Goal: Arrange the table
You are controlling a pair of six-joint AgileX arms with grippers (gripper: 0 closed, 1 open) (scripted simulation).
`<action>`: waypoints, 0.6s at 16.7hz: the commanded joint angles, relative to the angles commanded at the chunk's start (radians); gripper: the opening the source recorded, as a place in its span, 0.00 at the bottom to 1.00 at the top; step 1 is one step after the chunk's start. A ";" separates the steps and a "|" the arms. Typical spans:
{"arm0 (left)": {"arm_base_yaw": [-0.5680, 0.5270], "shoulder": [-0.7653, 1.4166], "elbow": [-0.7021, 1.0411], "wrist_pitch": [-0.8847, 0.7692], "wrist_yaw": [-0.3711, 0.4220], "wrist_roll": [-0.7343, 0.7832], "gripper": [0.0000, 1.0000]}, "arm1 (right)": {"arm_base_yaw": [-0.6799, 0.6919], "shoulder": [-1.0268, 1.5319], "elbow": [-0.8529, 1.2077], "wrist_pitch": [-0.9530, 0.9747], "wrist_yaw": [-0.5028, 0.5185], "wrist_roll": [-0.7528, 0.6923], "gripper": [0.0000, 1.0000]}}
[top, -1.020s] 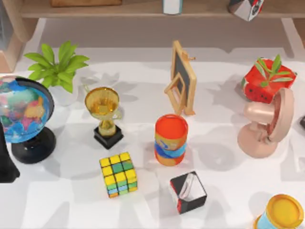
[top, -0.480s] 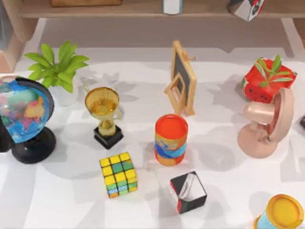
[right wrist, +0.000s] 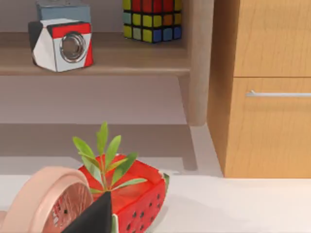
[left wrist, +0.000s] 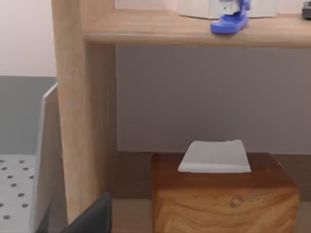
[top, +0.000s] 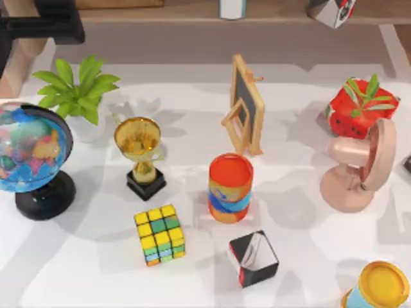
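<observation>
At the far-left corner of the top view the left arm hangs over the shelf end, well away from the ornaments; whether its pincer is open cannot be told. The table spreads nearer and to its right, so any reach runs that way, with the globe and plant closest. The left wrist view adds a wooden tissue box. The right wrist view shows a watermelon planter; the right pincer's state cannot be told.
</observation>
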 joint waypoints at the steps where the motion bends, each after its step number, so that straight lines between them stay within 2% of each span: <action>1: -0.035 0.107 0.076 0.033 -0.030 0.000 1.00 | 0.000 0.000 0.000 0.000 0.000 0.000 1.00; 10: -0.263 0.993 0.685 0.279 -0.253 0.008 1.00 | 0.000 0.000 0.000 0.000 0.000 0.000 1.00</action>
